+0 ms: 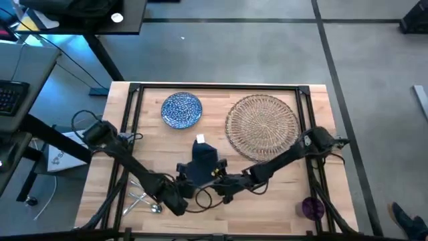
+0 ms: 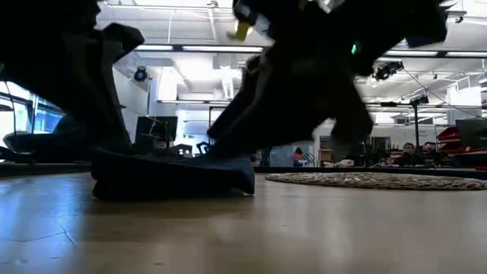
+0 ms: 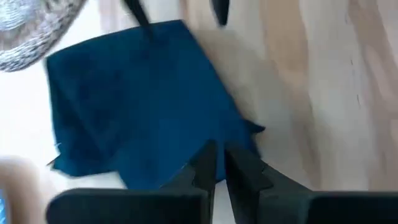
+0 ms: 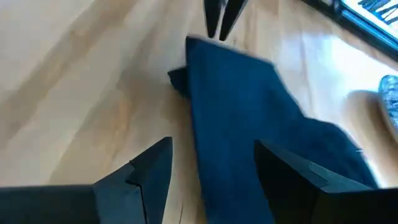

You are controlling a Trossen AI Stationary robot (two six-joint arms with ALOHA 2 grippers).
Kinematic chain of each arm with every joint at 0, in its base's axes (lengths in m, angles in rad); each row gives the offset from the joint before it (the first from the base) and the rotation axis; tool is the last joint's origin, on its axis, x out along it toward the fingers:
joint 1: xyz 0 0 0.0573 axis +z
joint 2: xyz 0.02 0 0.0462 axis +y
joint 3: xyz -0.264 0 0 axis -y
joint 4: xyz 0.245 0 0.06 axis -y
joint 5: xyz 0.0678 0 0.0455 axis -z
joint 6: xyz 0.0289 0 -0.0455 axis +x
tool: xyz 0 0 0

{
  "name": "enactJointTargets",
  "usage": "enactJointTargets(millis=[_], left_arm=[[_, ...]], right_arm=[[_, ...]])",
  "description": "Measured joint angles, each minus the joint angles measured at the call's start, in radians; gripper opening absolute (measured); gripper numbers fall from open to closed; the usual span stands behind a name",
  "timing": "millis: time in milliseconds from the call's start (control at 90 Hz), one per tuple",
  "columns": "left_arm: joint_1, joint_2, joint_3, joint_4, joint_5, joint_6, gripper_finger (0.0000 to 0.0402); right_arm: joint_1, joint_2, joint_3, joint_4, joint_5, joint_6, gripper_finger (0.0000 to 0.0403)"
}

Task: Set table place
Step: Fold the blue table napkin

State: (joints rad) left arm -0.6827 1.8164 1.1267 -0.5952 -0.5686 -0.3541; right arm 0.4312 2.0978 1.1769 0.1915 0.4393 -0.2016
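Wooden butcher-block boards make up the table (image 1: 281, 194) seen from above, with a black rail frame round it; the blue speckled plate (image 1: 182, 110) lies near the far edge, left of centre, and the woven placemat (image 1: 263, 127) lies just beside it toward the right edge, the two apart. The navy napkin (image 1: 202, 161) sits near the middle of the table, a little toward the near edge, with a small white tag at its far side. The left gripper (image 1: 189, 181) reaches in at the napkin's near end, and the right gripper (image 1: 215, 175) comes in from the right at the same cloth. Silver cutlery (image 1: 146, 201) lies near the near-left corner under the left arm, and the purple cup (image 1: 312, 208) stands by the near-right corner. At table height, the napkin (image 2: 171, 176) lies flat on the boards with dark arm shapes over it, and the placemat (image 2: 380, 180) lies farther back to one side. Past the left gripper (image 3: 220, 163), its jaws stand almost closed, a thin slit between them, right at the napkin's (image 3: 137, 99) edge; I cannot tell whether they pinch cloth. Past the right gripper (image 4: 211, 163), the jaws are spread wide, one finger (image 4: 149, 171) over bare wood and the other over the napkin (image 4: 261, 124), so they straddle its edge.
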Motion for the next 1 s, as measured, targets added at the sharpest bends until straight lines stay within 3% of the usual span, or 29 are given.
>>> enactJointTargets(millis=[289,444,644,800,1000], left_arm=[[-0.010,-0.014,0.000,-0.006,-0.021,-0.011,0.0074],[-0.028,-0.015,0.000,-0.010,-0.020,-0.011,0.0076],[-0.055,-0.029,0.009,-0.081,-0.029,-0.066,0.0076],[-0.074,-0.059,0.021,-0.223,-0.066,-0.157,0.0079],[-0.086,-0.086,0.023,-0.246,-0.075,-0.218,0.0117]], right_arm=[[-0.016,0.134,0.124,0.016,0.151,-0.099,0.0174],[-0.041,0.137,0.136,0.007,0.147,-0.114,0.0115],[-0.065,0.132,0.136,-0.012,0.132,-0.119,0.0011],[-0.072,0.126,0.192,-0.123,0.096,-0.083,0.0002],[-0.084,0.118,0.348,-0.361,0.049,0.039,0.0000]])
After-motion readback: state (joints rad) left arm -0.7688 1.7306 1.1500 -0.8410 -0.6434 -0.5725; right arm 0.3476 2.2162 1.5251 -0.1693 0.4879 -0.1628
